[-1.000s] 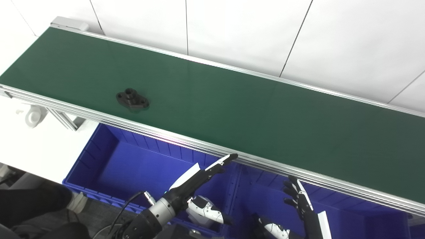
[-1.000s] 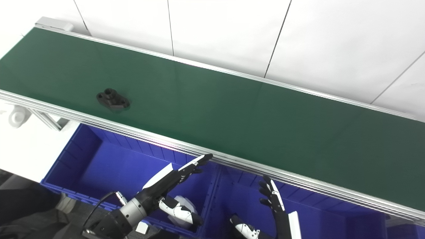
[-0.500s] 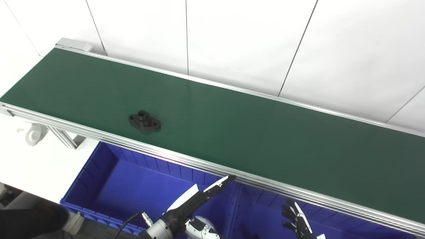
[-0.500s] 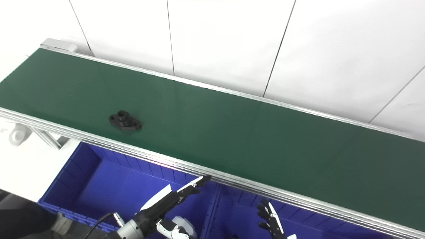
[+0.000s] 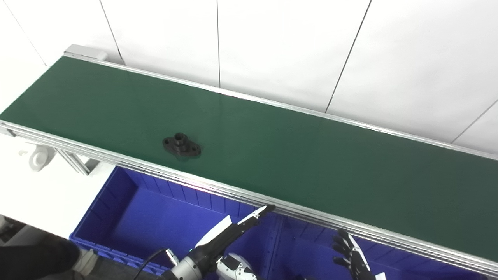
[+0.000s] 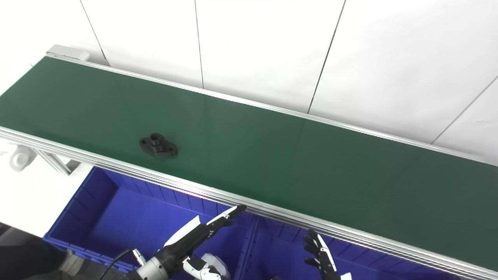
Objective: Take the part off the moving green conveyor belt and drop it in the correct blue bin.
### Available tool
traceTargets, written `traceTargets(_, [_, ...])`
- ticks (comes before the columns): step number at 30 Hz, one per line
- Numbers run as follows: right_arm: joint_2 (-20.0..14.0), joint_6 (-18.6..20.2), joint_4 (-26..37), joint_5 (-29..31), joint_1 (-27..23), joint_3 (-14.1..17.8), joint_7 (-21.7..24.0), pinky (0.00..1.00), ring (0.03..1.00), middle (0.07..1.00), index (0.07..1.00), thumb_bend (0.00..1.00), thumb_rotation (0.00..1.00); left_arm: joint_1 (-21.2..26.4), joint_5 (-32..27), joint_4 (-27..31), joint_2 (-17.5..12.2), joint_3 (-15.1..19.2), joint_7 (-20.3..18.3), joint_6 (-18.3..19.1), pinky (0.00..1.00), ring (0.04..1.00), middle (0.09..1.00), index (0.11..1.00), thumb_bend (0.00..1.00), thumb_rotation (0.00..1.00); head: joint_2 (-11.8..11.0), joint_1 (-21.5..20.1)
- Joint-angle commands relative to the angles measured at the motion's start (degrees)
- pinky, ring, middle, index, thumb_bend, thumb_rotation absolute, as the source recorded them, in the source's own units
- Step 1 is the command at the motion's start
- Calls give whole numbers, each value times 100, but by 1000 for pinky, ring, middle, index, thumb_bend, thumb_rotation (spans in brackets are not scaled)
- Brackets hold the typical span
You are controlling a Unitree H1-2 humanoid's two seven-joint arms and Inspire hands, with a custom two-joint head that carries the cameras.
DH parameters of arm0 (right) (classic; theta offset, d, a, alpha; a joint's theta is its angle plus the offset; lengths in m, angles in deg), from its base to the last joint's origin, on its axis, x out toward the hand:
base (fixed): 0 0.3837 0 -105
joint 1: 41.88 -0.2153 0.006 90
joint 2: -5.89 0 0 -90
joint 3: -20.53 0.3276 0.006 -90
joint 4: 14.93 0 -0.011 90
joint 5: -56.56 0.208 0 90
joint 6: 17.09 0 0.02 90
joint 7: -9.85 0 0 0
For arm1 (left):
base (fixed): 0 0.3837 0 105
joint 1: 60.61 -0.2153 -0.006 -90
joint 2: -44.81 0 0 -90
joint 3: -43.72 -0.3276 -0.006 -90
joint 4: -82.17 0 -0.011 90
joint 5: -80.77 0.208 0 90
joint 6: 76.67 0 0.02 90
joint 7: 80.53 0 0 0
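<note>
A black flanged part (image 5: 181, 144) lies on the green conveyor belt (image 5: 295, 155), left of middle near the front rail; it also shows in the right eye view (image 6: 158, 145). My left hand (image 5: 227, 237) is open and empty, fingers stretched out over the left blue bin (image 5: 155, 210), below the belt's front rail. My right hand (image 5: 352, 256) is open and empty with fingers spread over the right blue bin (image 5: 307, 252), low in the picture. Both hands are well apart from the part.
An aluminium rail (image 5: 241, 196) runs along the belt's front edge above the bins. A white wall (image 5: 272, 42) stands behind the belt. A white roller bracket (image 5: 39, 155) sits under the belt's left end. A dark shape (image 5: 35, 260) lies at bottom left.
The part has ridden the belt to the right. The camera tilted upward between the first and second frames, so both hands sit lower in the picture; they hold the same open pose.
</note>
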Motion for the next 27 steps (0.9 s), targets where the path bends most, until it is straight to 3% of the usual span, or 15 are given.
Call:
traceTargets(1, [83, -357, 387, 104, 2, 33, -88, 700, 803, 831, 874, 643, 244, 23, -112, 90, -86, 33, 31, -291, 952, 1000, 1000, 989, 684, 358, 71, -227])
traceTargets(5, [124, -302, 850, 141, -29, 107, -91, 652, 762, 799, 845, 679, 250, 13, -194, 161, -202, 59, -37, -250, 961, 1000, 1000, 1000, 654, 378, 261, -727])
traceTargets(10, [170, 87, 1435, 273, -165, 204, 45, 654, 747, 787, 837, 716, 293, -39, -312, 309, -325, 129, -61, -95, 958, 1000, 1000, 1000, 651, 413, 584, -1276])
traceTargets(16, [226, 490, 1826, 66, -564, 302, 162, 697, 777, 811, 862, 689, 316, -103, -550, 477, -490, 268, -150, -7, 924, 1000, 1000, 1000, 632, 400, 878, -1492])
traceTargets(20, [244, 822, 1895, -85, -935, 378, 265, 713, 787, 820, 877, 661, 340, -118, -678, 587, -575, 352, -219, 77, 898, 988, 1000, 1000, 638, 387, 930, -1549])
traceTargets(27, [149, 1309, 1690, -199, -1660, 500, 515, 722, 795, 814, 875, 697, 301, -70, -769, 561, -611, 401, -261, 104, 876, 969, 1000, 988, 670, 371, 905, -1490])
